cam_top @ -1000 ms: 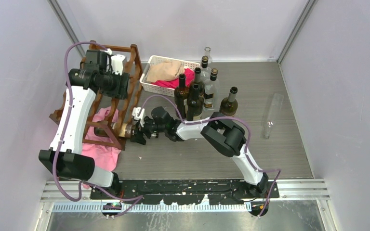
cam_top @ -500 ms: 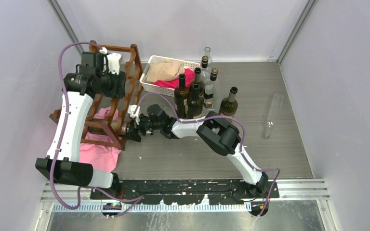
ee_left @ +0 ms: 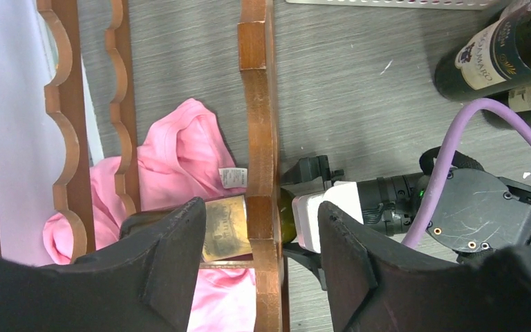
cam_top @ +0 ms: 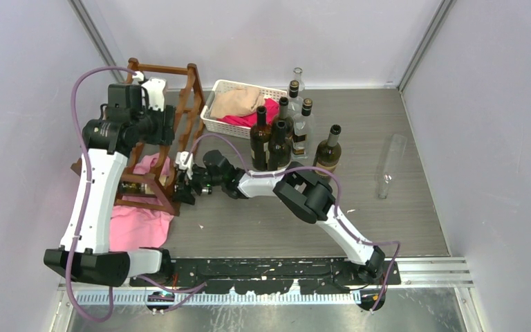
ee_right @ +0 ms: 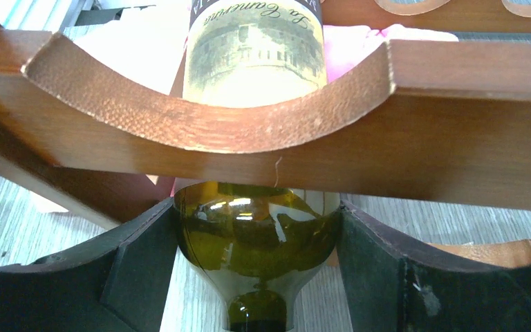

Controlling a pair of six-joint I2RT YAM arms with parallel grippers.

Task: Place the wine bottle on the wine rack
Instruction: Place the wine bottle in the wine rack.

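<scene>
At the left of the overhead frame, low on the grey surface (cam_top: 387, 221), a pink cloth (cam_top: 128, 221) lies spread beneath the foot of the wine rack (cam_top: 169, 68). Just past it, the right pincer (ee_right: 259, 266) clamps the shoulder of the wine bottle (ee_right: 256, 228) from both sides. The bottle lies on its side in the lowest tier, neck end toward the pincer. Its labelled body is already past the front scalloped rail and cradled in a hollow. A hold at the narrow end apparently lets the body slide in without the fingers meeting wood. Above the rack, the left pincer (ee_left: 259, 263) hangs with jaws apart and nothing between them, looking down at a slant on the bottle and seemingly keeping clear of the work. Farther back, at upper centre, a white basket (cam_top: 211, 123) of cloths and a cluster of upright bottles (cam_top: 276, 142) stand beside the rack, the bottles likely awaiting their turn.
</scene>
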